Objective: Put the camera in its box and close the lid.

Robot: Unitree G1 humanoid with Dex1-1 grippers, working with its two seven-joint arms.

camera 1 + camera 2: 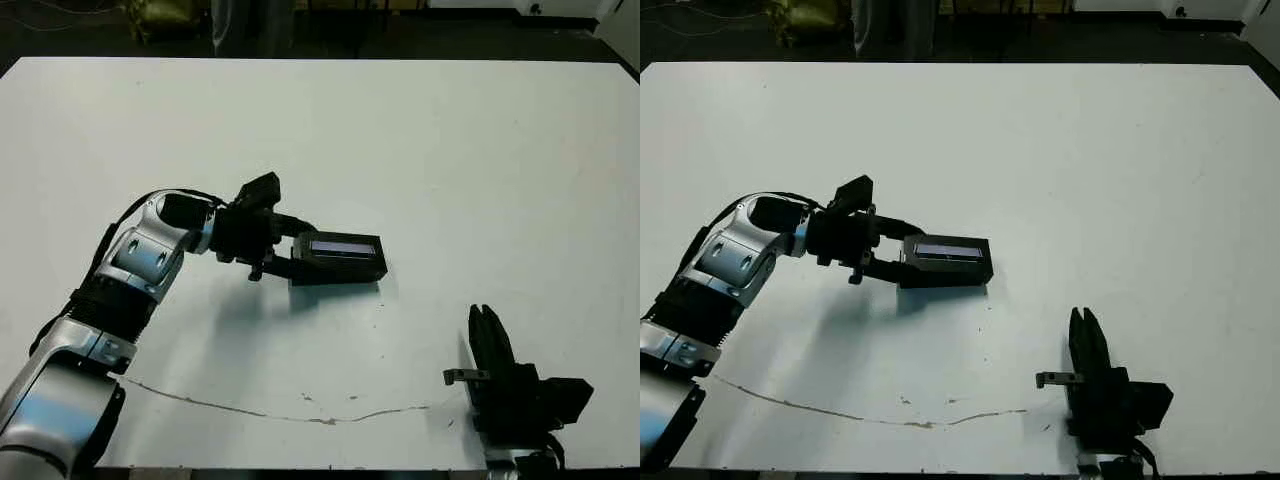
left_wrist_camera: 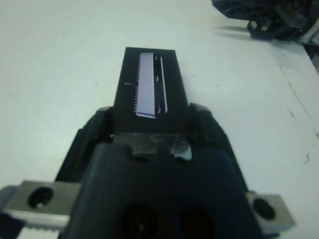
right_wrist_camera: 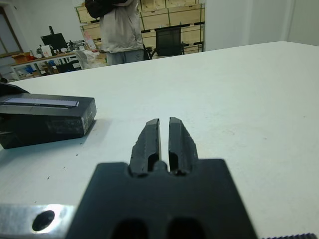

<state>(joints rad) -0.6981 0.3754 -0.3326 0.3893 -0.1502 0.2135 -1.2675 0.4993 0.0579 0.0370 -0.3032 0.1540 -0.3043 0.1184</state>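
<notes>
The lid (image 1: 340, 247), black with a long grey glossy strip, rests on the box (image 1: 340, 271) as one closed block on the white table (image 1: 450, 150), left of centre. The block's top and black sides show, as in the right wrist view (image 3: 45, 123). My left gripper (image 1: 297, 260) is shut on the block's near end, a finger (image 2: 99, 122) on each long side. The camera is hidden. My right gripper (image 1: 488, 318) stands near the front right edge, shut and holding nothing, well apart from the box.
A thin brown line (image 1: 270, 412) runs across the table near its front edge. Beyond the far edge a person (image 3: 119, 30) stands by a black chair (image 3: 168, 40) and shelves. The right gripper's body (image 2: 264, 20) shows in the left wrist view.
</notes>
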